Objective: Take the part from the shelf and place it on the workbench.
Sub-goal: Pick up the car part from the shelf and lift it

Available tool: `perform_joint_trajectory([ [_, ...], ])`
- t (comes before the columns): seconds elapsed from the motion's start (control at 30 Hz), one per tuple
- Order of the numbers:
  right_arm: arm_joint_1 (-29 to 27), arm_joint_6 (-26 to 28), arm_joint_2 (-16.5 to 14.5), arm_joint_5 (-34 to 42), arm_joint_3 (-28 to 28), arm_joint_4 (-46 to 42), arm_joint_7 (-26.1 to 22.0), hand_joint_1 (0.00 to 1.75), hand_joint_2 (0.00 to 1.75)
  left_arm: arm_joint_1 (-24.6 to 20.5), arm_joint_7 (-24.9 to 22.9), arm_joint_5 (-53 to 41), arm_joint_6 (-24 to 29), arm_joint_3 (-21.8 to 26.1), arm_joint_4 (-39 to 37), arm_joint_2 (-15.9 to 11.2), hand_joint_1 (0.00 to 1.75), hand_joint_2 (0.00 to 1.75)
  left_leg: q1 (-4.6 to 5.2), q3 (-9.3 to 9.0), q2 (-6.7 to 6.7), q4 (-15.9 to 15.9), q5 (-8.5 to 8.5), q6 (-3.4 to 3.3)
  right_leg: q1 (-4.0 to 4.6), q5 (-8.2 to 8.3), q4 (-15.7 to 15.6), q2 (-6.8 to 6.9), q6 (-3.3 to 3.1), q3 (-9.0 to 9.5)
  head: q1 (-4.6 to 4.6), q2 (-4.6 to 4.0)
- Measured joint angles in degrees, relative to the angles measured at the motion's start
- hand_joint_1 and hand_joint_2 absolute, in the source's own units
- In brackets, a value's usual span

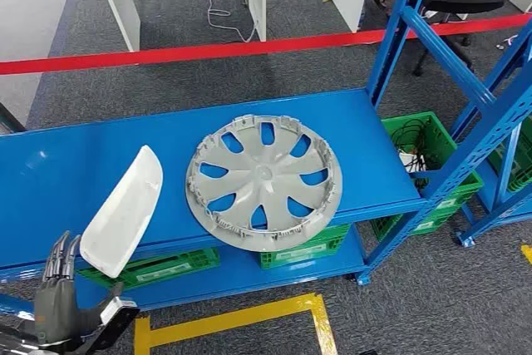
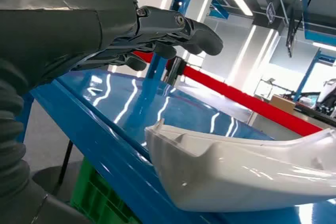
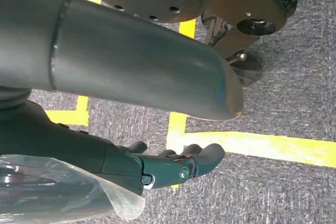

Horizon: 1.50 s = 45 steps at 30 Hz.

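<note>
The blue shelf [image 1: 75, 164] spans the head view, its top board carrying both parts, with green crates [image 1: 433, 164] on the lower level and beside it. The grey wheel cover [image 1: 264, 182] lies flat near the middle of the board, its near rim reaching just past the front edge. To its left the white curved part [image 1: 123, 210] rests tilted, its lower end overhanging the front edge; which of the two the task means cannot be told, though the white one is nearer the raised hand. The left hand [image 1: 61, 297] hovers just below and in front of that overhanging end, fingers apart and holding nothing; the left wrist view shows its fingers [image 2: 174, 27] extended above the shelf, apart from the white part. The right hand [image 3: 166, 169] hangs over the carpet and yellow floor tape [image 3: 253, 145], fingers loosely extended, empty. I judge the task barely begun: nothing is gripped, and lifting, carrying and placing on the workbench remain.
</note>
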State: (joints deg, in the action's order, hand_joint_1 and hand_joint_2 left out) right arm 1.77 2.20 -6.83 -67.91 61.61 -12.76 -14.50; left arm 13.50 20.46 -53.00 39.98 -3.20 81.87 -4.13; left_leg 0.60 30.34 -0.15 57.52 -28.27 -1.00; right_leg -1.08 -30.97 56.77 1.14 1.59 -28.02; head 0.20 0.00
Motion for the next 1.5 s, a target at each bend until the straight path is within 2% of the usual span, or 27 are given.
perform_joint_trajectory([
  [0.57, 0.00, -0.71, 1.20, -1.14, -0.30, 0.00, 0.17, 0.00, 0.00, -5.79, -2.29, -2.92, -0.18, -0.36, -8.15, -3.23, 0.00, 1.75, 0.00, 0.00, 0.00, 0.00, 0.01, 0.01, 0.00, 0.00, 0.00, 0.00, 0.00, 0.00, 0.00, 0.00],
  [0.87, 0.03, -0.71, 1.39, -1.64, -0.63, 0.00, 0.25, 0.00, 0.00, -7.25, -3.07, -4.94, -0.36, -1.97, -9.81, -4.12, 0.00, 1.75, 0.00, 0.00, 0.00, 0.00, 0.01, 0.01, 0.00, 0.01, 0.00, -0.01, 0.01, 0.00, 0.00, 0.00],
  [1.23, 0.14, -0.71, 1.47, -2.22, -1.10, 0.08, 0.34, 0.00, 0.00, -8.69, -4.02, -8.64, -1.13, -6.83, -9.66, -4.49, 0.00, 1.75, 0.00, 0.00, 0.00, 0.00, 0.01, 0.01, 0.00, 0.02, 0.00, -0.01, 0.02, 0.00, 0.01, 0.00],
  [1.3, 0.15, -0.70, 1.47, -2.25, -1.26, 0.09, 0.33, 0.00, 0.00, -8.76, -4.06, -8.80, -1.19, -7.81, -9.27, -4.47, 0.18, 1.75, 0.00, 0.00, 0.00, 0.01, 0.01, 0.01, 0.00, 0.02, 0.00, -0.01, 0.02, 0.00, 0.00, 0.00],
  [1.37, 0.16, -0.69, 1.47, -2.31, -1.43, 0.10, 0.32, 0.00, 0.00, -8.80, -4.17, -8.85, -1.28, -8.70, -8.92, -4.45, 1.06, 1.75, 0.00, 0.00, 0.00, 0.01, 0.01, 0.01, 0.00, 0.02, 0.00, -0.01, 0.02, 0.00, -0.01, 0.00],
  [1.43, 0.17, -0.68, 1.47, -2.42, -1.52, 0.11, 0.30, 0.00, 0.00, -8.84, -4.39, -8.85, -1.42, -9.57, -8.70, -4.45, 1.75, 1.75, 0.00, 0.00, 0.00, 0.01, 0.01, 0.01, 0.00, 0.02, 0.00, -0.01, 0.02, 0.00, -0.01, 0.00],
  [1.5, 0.18, -0.67, 1.47, -2.53, -1.66, 0.13, 0.26, 0.00, 0.00, -8.88, -4.75, -8.82, -1.68, -10.29, -8.62, -4.46, 1.75, 1.75, 0.00, 0.00, 0.00, 0.01, 0.01, 0.01, 0.00, 0.02, 0.00, -0.01, 0.02, 0.00, 0.00, 0.00],
])
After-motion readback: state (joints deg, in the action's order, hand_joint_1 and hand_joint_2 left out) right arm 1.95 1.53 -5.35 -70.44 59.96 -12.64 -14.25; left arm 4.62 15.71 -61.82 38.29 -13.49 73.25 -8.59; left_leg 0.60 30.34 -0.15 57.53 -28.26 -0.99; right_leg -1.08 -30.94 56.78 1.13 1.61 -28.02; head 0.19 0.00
